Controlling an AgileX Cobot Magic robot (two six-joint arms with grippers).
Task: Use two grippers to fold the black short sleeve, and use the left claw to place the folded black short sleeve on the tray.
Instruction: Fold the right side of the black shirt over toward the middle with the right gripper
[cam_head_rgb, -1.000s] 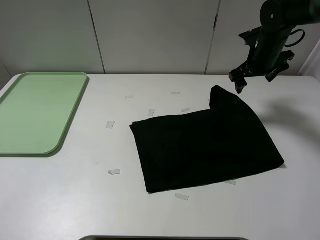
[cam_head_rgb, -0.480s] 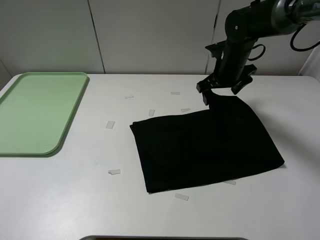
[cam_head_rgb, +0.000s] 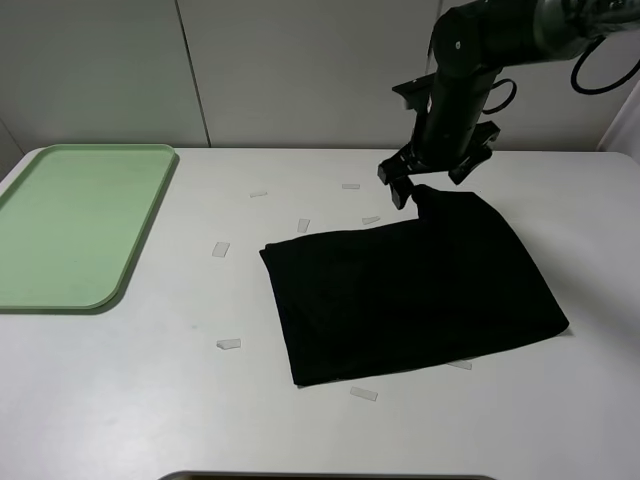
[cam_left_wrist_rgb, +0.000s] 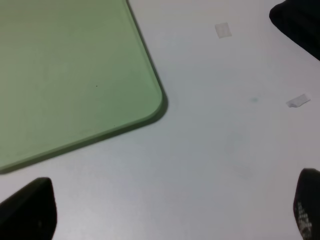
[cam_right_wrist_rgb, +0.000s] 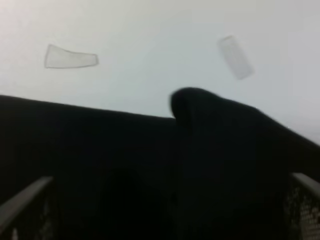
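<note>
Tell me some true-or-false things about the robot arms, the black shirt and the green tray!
1. The black shirt lies on the green tray. False: it lies on the white table, apart from the tray.
2. The right gripper hangs over the shirt's far corner. True.
3. The right gripper's jaws are shut. False: they stand open.
4. Small pale scraps lie on the table around the shirt. True.
5. The left gripper holds the shirt. False: it is open, with nothing between its jaws.

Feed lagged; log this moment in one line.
right hand open above shirt far corner | left hand open beside tray | shirt on table
</note>
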